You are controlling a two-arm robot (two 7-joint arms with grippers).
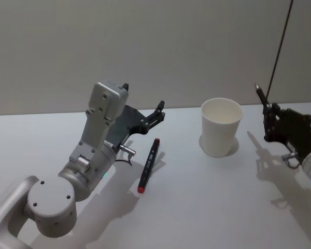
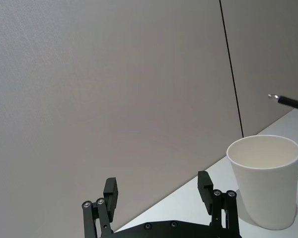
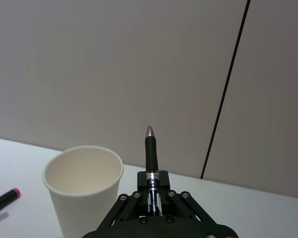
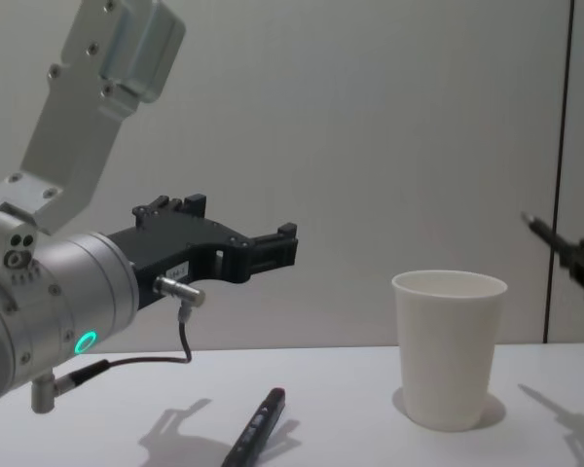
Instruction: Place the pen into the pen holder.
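Holding 1 pen (image 3: 150,148) clamped between its fingers, tip sticking out past them, the right gripper (image 1: 268,113) hangs above the table (image 1: 207,207) just right of the cup (image 1: 221,132), near rim height. The cup stands upright and empty (so nothing is placed yet). Progress: the grasp is done and the pen is close to the cup. What is left, by my read, is carrying it over the rim, tipping it down and letting go. The left gripper (image 1: 143,96) is spread wide with nothing in it, raised off the table left of the cup. A second pen (image 1: 149,166) (black, red end) lies flat below it, well apart from the cup. Count: 2 pens, 1 cup, 2 grippers.
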